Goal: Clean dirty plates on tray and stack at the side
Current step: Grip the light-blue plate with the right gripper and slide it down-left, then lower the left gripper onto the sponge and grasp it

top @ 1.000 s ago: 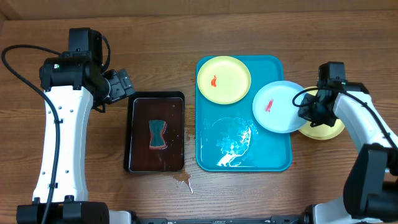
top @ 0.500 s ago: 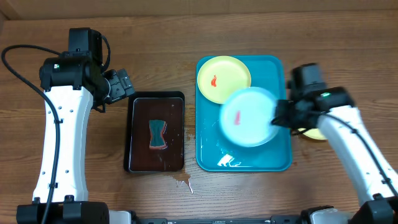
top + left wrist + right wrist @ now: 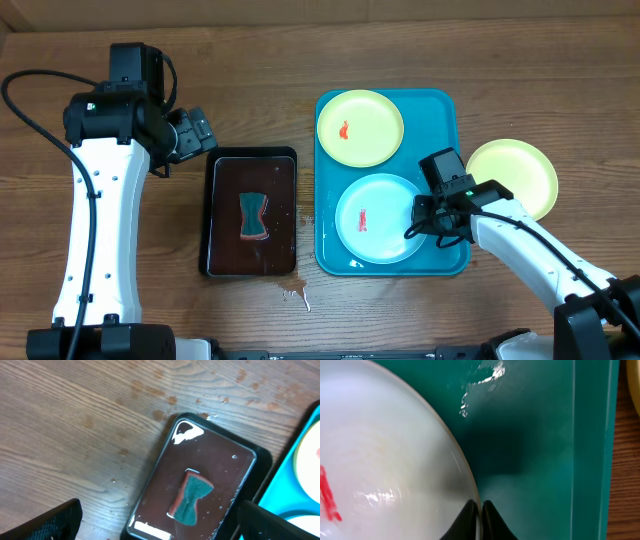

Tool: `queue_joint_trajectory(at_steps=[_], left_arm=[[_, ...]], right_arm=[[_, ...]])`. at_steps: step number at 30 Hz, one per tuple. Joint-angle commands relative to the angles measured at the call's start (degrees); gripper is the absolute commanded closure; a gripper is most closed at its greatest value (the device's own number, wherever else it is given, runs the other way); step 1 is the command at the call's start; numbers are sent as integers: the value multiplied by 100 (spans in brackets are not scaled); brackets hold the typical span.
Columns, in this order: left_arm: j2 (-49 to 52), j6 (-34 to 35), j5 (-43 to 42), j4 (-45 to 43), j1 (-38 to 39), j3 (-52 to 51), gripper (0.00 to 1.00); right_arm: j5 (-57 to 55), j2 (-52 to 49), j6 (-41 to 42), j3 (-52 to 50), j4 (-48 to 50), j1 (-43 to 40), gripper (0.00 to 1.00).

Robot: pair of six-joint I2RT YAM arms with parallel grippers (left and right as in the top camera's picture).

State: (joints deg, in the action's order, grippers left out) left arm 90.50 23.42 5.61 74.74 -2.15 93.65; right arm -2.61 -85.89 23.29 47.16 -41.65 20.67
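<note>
On tray front: blue-white plate now down, right gripper pinching rim; left gripper wide.

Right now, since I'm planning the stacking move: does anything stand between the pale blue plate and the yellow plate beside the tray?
Nothing loose. Only the tray's low right rim lies between the pale blue plate and the side yellow plate; the right gripper, shut on the blue plate's edge, sits there too.

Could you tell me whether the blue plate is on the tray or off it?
On it: the blue plate lies flat inside the tray, in its near half, the right pincer shut on its rim.
</note>
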Motion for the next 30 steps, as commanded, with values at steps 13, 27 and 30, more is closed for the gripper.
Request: queue_joint_trajectory(at_steps=[13,27,30], left_arm=[[13,-435,-1432,39,323,-326,12],[15,-37,-686,-2358,1156,-3462,56],[15,-4,-520,-2809,1156,-3821,58]], right_arm=[[13,780,72,1110,-800,-15,67],[15,1001,74,1104,-1207,-15,64],[15,1001,74,1104,-1207,-15,64]])
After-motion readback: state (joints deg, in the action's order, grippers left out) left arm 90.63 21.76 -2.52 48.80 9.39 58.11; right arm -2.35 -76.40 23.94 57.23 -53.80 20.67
